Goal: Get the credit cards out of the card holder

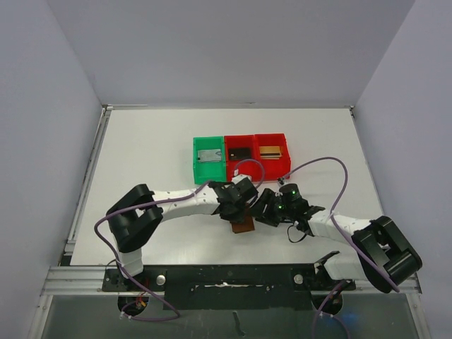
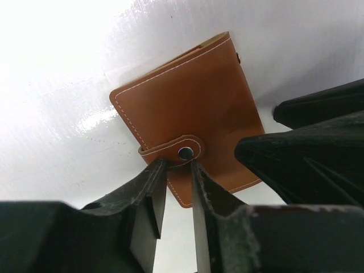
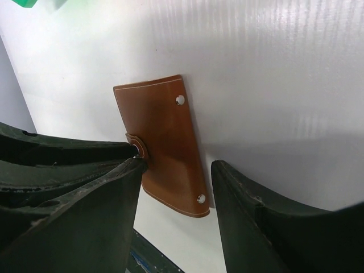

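The brown card holder [image 1: 243, 225] lies shut on the white table between my two grippers, its strap snapped down [image 2: 185, 151]. My left gripper [image 2: 176, 165] has its jaws narrowly apart on either side of that strap at the holder's near edge; whether they press on it does not show. My right gripper [image 3: 179, 168] stands open, straddling the holder's other side [image 3: 165, 131], and its dark fingers [image 2: 307, 165] fill the right of the left wrist view. No credit cards show at the holder.
Three bins stand in a row behind the grippers: a green one [image 1: 197, 168] with a grey flat piece, a red one [image 1: 240, 164] with a dark piece, and a red one [image 1: 284, 162] with a gold-yellow card [image 1: 270, 151]. Purple cables loop over both arms.
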Motion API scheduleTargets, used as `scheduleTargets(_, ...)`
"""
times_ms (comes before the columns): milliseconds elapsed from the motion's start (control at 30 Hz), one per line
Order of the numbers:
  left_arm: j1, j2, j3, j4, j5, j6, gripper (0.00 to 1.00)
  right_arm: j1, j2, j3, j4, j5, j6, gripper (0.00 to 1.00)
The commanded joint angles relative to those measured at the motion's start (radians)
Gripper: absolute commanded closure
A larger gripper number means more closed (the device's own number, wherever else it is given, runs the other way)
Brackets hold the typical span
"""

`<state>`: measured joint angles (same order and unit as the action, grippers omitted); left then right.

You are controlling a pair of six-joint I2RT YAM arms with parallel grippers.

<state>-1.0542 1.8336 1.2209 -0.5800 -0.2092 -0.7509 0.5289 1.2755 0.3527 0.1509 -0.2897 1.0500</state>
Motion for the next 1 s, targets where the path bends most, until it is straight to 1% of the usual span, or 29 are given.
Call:
scheduleTargets(0,0.002,-0.044,-0.018,0.055,-0.018,0.006,0.72,0.000,0.057,0.006,-0.078,0.036,-0.055,0.46)
scheduleTargets(133,0.008,-0.091,-0.018,0.067,-0.047,0.000,0.63,0.000,0.069,0.003,-0.088,0.045,-0.057,0.56)
scheduleTargets(200,0.013,-0.103,-0.020,0.083,-0.058,-0.002,0.60,0.000,0.069,-0.002,-0.088,0.051,-0.055,0.61)
scheduleTargets(400,0.035,-0.054,-0.007,0.095,-0.049,0.011,0.58,0.000,0.071,-0.008,-0.086,0.051,-0.056,0.63)
scheduleTargets(533,0.036,-0.019,-0.009,0.136,0.005,0.021,0.58,0.000,0.072,-0.007,-0.088,0.049,-0.056,0.63)
scheduleTargets(833,0.031,0.002,-0.029,0.102,0.012,0.013,0.56,0.001,0.088,-0.006,-0.073,0.039,-0.054,0.62)
scheduleTargets(967,0.030,0.043,-0.014,0.044,-0.001,0.013,0.58,0.001,0.091,-0.004,-0.071,0.035,-0.054,0.62)
